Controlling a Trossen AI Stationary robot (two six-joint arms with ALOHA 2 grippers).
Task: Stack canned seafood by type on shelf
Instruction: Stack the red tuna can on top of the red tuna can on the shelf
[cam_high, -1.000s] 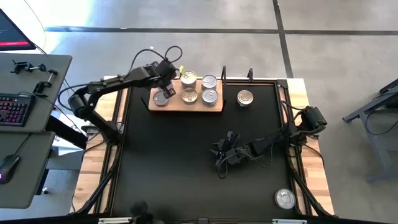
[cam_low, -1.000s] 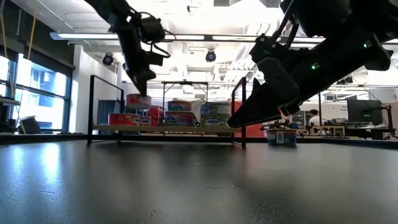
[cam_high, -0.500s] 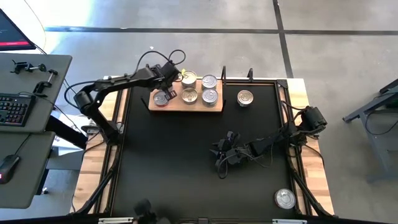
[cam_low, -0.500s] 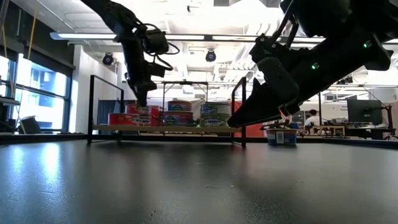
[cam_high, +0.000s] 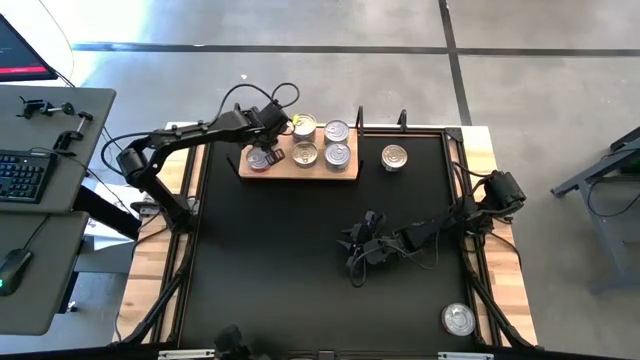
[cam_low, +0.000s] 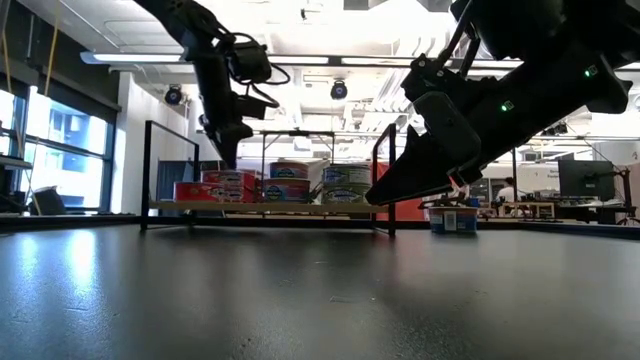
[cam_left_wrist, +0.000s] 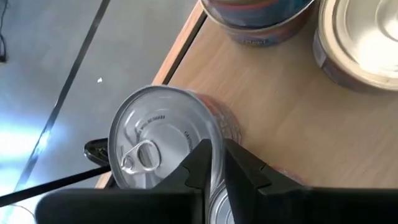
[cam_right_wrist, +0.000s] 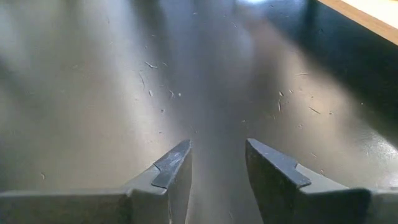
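Note:
The light-brown wooden shelf (cam_high: 285, 172) lies at the table's far edge and carries several tins. My left gripper (cam_left_wrist: 217, 165) stands over the shelf's left end, pointing down, shut on a silver-topped, red-sided tin (cam_left_wrist: 155, 146). That tin is down behind another red-sided tin (cam_low: 195, 192), whose lid (cam_left_wrist: 217, 208) shows beside it. In the low view the left gripper (cam_low: 228, 160) shows just above the tins. My right gripper (cam_right_wrist: 217, 165) is open and empty, hovering low over the black table (cam_high: 358, 245) at mid-right. My left gripper pinches the silver-topped tin at its rim (cam_left_wrist: 214, 134), on the side away from the pull tab (cam_left_wrist: 140, 155). It comes from above: one finger stands over the lid, the other outside the wall. The tin is down on the shelf beside the other tin.
Other tins stand on the shelf's middle and right part (cam_high: 320, 142). One loose tin (cam_high: 395, 157) sits on the table right of the shelf, another (cam_high: 458, 319) at the near right corner. A black frame with uprights (cam_low: 382, 180) rims the table.
My left gripper has come down with the silver-topped tin, which hung clear above the shelf's left end a second ago and is now down behind the red-sided tin there. The right arm has kept still.

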